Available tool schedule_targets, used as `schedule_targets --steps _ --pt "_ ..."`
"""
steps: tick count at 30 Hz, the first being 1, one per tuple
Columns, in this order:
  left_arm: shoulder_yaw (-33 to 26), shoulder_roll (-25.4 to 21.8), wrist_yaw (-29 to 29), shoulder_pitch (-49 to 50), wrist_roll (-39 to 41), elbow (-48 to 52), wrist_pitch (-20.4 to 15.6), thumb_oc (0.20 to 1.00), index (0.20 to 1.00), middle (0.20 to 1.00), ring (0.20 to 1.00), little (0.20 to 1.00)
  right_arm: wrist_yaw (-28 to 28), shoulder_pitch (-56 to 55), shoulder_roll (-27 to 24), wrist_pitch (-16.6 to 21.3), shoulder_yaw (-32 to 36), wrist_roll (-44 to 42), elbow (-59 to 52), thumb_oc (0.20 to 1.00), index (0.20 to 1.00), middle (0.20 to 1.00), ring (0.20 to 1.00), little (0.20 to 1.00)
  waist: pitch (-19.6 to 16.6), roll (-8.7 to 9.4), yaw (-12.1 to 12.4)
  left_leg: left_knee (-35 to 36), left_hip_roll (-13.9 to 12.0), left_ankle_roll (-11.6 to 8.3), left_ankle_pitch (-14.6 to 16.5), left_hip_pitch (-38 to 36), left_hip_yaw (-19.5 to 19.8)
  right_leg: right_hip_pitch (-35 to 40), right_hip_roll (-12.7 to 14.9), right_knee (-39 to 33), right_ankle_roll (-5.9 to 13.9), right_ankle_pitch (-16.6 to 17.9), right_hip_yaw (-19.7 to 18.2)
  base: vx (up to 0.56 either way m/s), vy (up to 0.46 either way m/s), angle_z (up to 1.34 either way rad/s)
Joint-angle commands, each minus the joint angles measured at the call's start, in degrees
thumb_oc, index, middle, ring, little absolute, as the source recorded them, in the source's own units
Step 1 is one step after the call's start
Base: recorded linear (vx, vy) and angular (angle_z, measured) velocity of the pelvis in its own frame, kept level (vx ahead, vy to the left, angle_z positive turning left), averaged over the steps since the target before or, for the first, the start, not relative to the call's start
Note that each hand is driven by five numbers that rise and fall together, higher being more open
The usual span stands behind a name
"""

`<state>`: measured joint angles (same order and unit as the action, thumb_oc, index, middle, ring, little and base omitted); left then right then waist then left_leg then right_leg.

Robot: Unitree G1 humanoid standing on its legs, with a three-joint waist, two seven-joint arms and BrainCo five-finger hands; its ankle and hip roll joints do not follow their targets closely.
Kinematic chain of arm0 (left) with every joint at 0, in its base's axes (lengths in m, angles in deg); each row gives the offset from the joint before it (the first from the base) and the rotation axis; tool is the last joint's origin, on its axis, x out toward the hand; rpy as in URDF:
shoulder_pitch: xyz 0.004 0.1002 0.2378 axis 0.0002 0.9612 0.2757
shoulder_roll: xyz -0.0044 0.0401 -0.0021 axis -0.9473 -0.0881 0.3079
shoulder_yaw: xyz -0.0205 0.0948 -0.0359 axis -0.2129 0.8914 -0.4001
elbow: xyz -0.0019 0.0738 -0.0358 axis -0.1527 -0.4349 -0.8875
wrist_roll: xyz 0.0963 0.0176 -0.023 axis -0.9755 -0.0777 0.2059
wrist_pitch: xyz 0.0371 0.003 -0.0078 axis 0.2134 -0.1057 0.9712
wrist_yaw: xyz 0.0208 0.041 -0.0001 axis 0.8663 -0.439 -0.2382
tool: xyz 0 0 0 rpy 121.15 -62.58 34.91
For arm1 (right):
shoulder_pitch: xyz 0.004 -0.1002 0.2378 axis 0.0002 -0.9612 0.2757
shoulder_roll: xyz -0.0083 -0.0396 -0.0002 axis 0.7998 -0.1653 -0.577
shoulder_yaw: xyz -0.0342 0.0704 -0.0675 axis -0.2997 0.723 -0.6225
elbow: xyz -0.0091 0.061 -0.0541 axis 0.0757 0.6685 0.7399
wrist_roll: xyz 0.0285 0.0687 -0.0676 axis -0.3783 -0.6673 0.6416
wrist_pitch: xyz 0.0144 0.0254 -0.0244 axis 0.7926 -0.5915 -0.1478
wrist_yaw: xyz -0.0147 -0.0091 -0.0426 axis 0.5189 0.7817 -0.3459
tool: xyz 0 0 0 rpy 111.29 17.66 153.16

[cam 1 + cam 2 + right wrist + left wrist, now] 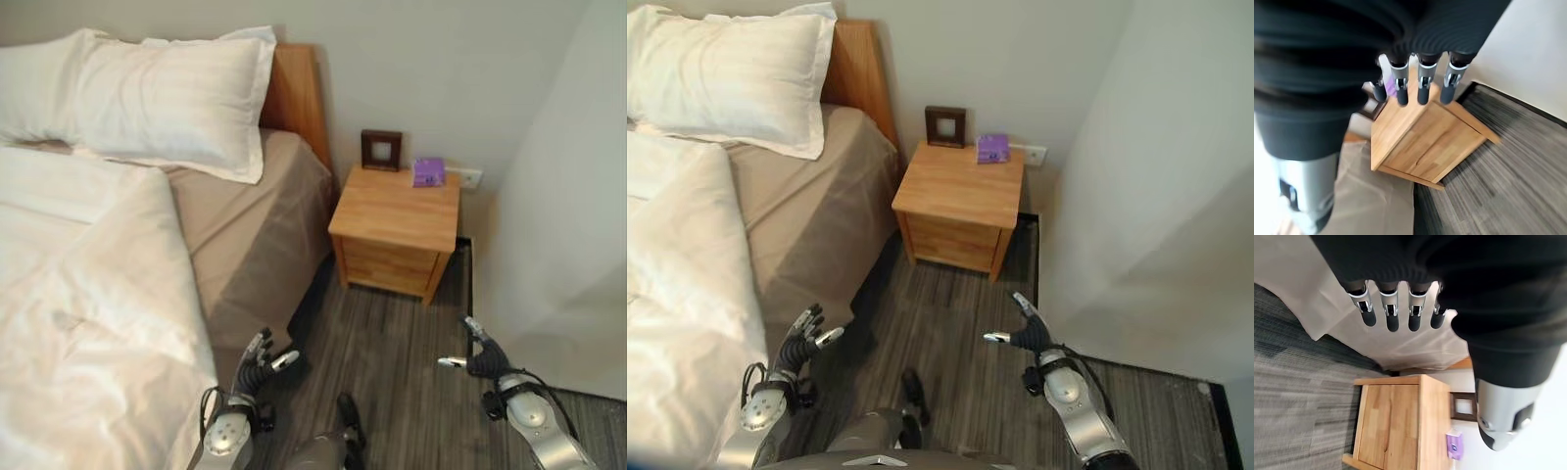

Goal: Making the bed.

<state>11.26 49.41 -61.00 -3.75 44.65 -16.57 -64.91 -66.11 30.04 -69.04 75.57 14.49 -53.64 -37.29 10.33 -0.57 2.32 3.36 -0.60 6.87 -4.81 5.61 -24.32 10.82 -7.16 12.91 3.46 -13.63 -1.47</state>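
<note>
The bed (245, 235) stood at the left, its pillow (167, 98) lying at the head end against the headboard (294, 93) and the duvet (88, 294) along its left side. Right of it stood the nightstand (392, 235), a picture frame (381, 150) and a small box (428, 171) at its back edge.

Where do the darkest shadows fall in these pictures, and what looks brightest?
In the left eye view, the deepest shadow lies on the floor between the bed and the nightstand, and the white duvet is brightest, its folds faint. In the right wrist view, the same dark strip runs along the foot of the nightstand.
</note>
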Motion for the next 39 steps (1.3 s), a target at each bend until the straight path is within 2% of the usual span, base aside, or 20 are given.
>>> schedule_targets --steps 1,2,3,5,8,13,15,17,19,20,23,24,25,27,28,30,31,32,34,39 --pt "0.0 -4.0 -0.1 -2.1 -1.1 3.4 -2.1 1.000 1.000 1.000 1.000 1.000 0.4 2.5 0.6 2.6 3.1 3.6 -5.4 1.000 1.000 1.000 1.000 1.000 -1.8 3.09 1.4 0.3 2.1 -0.65 0.1 -0.4 2.6 -4.1 7.2 13.1 9.77 20.1 1.8 0.40 0.043 0.58" --pt "0.4 -4.7 0.7 -3.2 -1.6 2.7 -1.9 1.000 1.000 1.000 1.000 1.000 0.9 3.6 1.0 3.3 2.3 2.6 -7.2 1.000 1.000 1.000 1.000 1.000 -1.1 1.79 0.2 0.9 1.3 -0.28 1.3 -3.9 6.7 -9.9 5.4 23.1 9.35 20.3 1.3 0.34 -0.007 0.86" --pt "0.3 -4.8 0.5 -3.6 -1.6 2.0 -1.7 1.000 1.000 1.000 1.000 1.000 1.1 4.0 1.0 3.5 2.1 2.3 -8.6 1.000 1.000 1.000 1.000 1.000 -1.0 1.29 -0.2 1.1 1.1 -0.38 1.7 -5.5 9.1 -12.8 5.7 24.8 8.77 18.7 1.4 0.42 -0.019 1.14" --pt "0.0 -5.4 0.6 -4.4 -1.6 1.3 -1.6 1.000 1.000 1.000 1.000 1.000 1.0 4.4 0.8 4.0 2.1 1.4 -10.7 1.000 1.000 1.000 1.000 1.000 -0.7 1.06 -1.1 1.4 0.9 -0.98 2.1 -6.8 12.2 -16.4 8.2 22.8 5.94 15.7 2.4 0.27 -0.061 1.62" --pt "-1.0 -6.3 -0.3 -4.2 -1.0 1.6 -1.4 1.000 1.000 1.000 1.000 1.000 2.6 4.5 1.1 4.1 1.8 -1.8 -14.2 1.000 1.000 1.000 1.000 1.000 -0.7 1.51 -2.6 1.6 1.5 -2.36 2.9 -7.7 18.3 -17.3 10.0 11.0 2.41 10.5 0.4 0.31 -0.116 1.79" --pt "-2.8 -6.8 0.0 -5.5 -0.6 0.5 -0.9 1.000 1.000 1.000 1.000 1.000 2.9 3.3 1.7 3.8 2.8 -4.5 -16.2 1.000 1.000 1.000 1.000 1.000 -0.2 2.97 -5.2 1.6 4.3 -3.34 4.1 -9.6 32.1 -19.8 2.4 -3.9 1.37 13.9 -15.8 0.28 -0.129 1.91" --pt "-3.6 -7.3 0.5 -5.6 -0.4 0.5 -1.4 1.000 1.000 1.000 1.000 1.000 2.8 3.2 1.8 3.7 2.7 -5.8 -15.7 1.000 1.000 1.000 1.000 1.000 -0.2 3.37 -5.0 1.6 6.4 -3.75 5.0 -11.0 37.1 -19.5 2.6 -7.1 0.59 15.9 -14.6 0.28 -0.120 2.41" --pt "-4.0 -7.0 0.6 -5.9 -0.5 0.1 -1.5 1.000 1.000 1.000 1.000 1.000 2.8 3.3 2.3 3.9 2.7 -6.2 -14.9 1.000 1.000 1.000 1.000 1.000 -0.2 3.47 -5.5 1.3 7.0 -3.58 5.5 -11.7 38.7 -17.8 4.2 -9.1 0.40 16.5 -12.8 0.17 -0.142 2.03" --pt "-5.0 -6.4 2.1 -6.6 -0.2 -0.7 -1.5 1.000 1.000 1.000 1.000 1.000 2.7 3.9 2.4 4.1 2.4 -7.7 -13.0 1.000 1.000 1.000 1.000 1.000 0.1 2.90 -5.5 -5.0 7.9 -5.03 8.0 -10.6 37.4 -15.1 6.0 -12.3 0.68 17.5 -11.0 0.14 -0.113 0.74" --pt "-6.1 -6.1 2.4 -5.9 0.8 -0.6 -1.7 1.000 1.000 1.000 1.000 1.000 2.9 3.7 2.1 3.4 2.6 -8.1 -12.6 1.000 1.000 1.000 1.000 1.000 0.4 2.59 -5.3 -9.1 7.1 -6.53 9.2 -9.6 33.1 -12.9 7.7 -14.0 0.34 16.9 -8.6 0.04 0.000 0.41" --pt "-6.7 -5.7 2.5 -5.4 1.2 -0.1 -1.7 1.000 1.000 1.000 1.000 1.000 2.8 4.0 2.5 3.7 2.7 -8.6 -12.9 1.000 1.000 1.000 1.000 1.000 1.2 2.73 -5.0 -15.3 6.1 -7.97 8.2 -6.3 28.4 -11.4 9.1 -14.9 0.12 16.9 -7.4 0.05 -0.056 0.46" --pt "-7.4 -5.3 3.5 -6.1 1.9 -0.4 -1.8 1.000 1.000 1.000 1.000 1.000 1.7 5.2 1.8 3.1 3.1 -8.9 -12.8 1.000 1.000 1.000 1.000 1.000 2.8 3.61 -3.9 -26.9 3.9 -10.24 5.3 2.4 21.4 -8.8 11.0 -17.1 -0.66 16.7 -5.1 -0.01 -0.102 0.62" --pt "-7.4 -5.0 4.0 -6.5 1.5 -1.4 -1.7 1.000 1.000 1.000 1.000 1.000 1.2 5.5 1.4 3.3 3.5 -8.3 -12.3 1.000 1.000 1.000 1.000 1.000 3.1 3.85 -4.1 -28.0 1.0 -10.56 4.8 4.4 17.7 -7.8 11.7 -17.6 -0.68 16.2 -3.7 0.03 -0.106 0.12" --pt "-8.1 -4.9 3.5 -5.9 2.1 -2.1 -1.2 1.000 1.000 1.000 1.000 1.000 0.7 4.8 1.1 2.7 4.8 -7.9 -12.6 1.000 1.000 1.000 1.000 1.000 3.0 3.87 -4.3 -25.1 -4.4 -9.94 4.7 5.3 11.7 -6.7 13.2 -17.9 -0.37 15.0 -1.3 0.12 0.009 0.22" --pt "-8.5 -5.0 3.2 -5.4 2.0 -2.2 -1.1 1.000 1.000 1.000 1.000 1.000 0.5 4.8 1.0 2.3 5.2 -7.8 -12.6 1.000 1.000 1.000 1.000 1.000 2.8 3.74 -4.3 -22.7 -5.1 -9.64 5.0 5.5 10.2 -6.4 13.5 -17.9 -0.12 14.3 -0.7 0.27 0.122 1.02" --pt "-9.2 -5.0 2.7 -4.4 1.7 -2.3 -1.1 1.000 1.000 1.000 1.000 1.000 0.8 5.0 0.7 1.9 5.2 -7.4 -12.6 1.000 1.000 1.000 1.000 1.000 2.2 2.88 -3.8 -15.7 -4.2 -9.13 4.4 4.9 10.7 -5.9 13.4 -17.9 0.11 13.4 -0.7 0.27 0.176 0.66" --pt "-9.7 -4.6 3.1 -4.3 1.6 -2.4 -1.3 1.000 1.000 1.000 1.000 1.000 0.9 6.2 -0.4 1.8 4.9 -6.1 -12.0 1.000 1.000 1.000 1.000 1.000 2.1 1.44 -3.0 -8.6 -4.9 -9.80 1.0 4.6 12.8 -5.5 13.3 -17.9 0.52 12.4 -0.7 0.17 0.159 0.24" --pt "-9.7 -4.5 3.2 -4.3 1.6 -2.5 -1.3 1.000 1.000 1.000 1.000 1.000 0.9 6.2 -0.4 1.8 4.9 -6.1 -11.9 1.000 1.000 1.000 1.000 1.000 2.2 1.46 -3.1 -8.1 -4.7 -9.83 0.7 4.3 12.9 -5.4 13.4 -17.9 0.52 12.3 -0.6 0.28 0.276 0.12" --pt "-9.9 -4.3 2.7 -3.7 0.9 -2.7 -1.2 1.000 1.000 1.000 1.000 1.000 0.8 6.8 -2.0 1.6 5.0 -2.8 -11.1 1.000 1.000 1.000 1.000 1.000 1.7 -0.08 -3.2 -0.6 -6.6 -9.75 -1.6 1.3 10.3 -4.6 13.7 -17.9 1.30 10.8 1.4 0.19 0.202 0.04" --pt "-9.4 -5.5 2.0 -4.2 -0.4 -2.9 -1.3 1.000 1.000 1.000 1.000 1.000 0.0 8.7 -3.4 0.5 4.3 2.7 -8.9 1.000 1.000 1.000 1.000 1.000 -0.1 1.28 -2.4 1.0 -5.4 -8.98 -1.7 -0.6 11.1 -3.3 15.5 -17.9 2.12 10.8 2.0 0.18 0.141 -0.15"
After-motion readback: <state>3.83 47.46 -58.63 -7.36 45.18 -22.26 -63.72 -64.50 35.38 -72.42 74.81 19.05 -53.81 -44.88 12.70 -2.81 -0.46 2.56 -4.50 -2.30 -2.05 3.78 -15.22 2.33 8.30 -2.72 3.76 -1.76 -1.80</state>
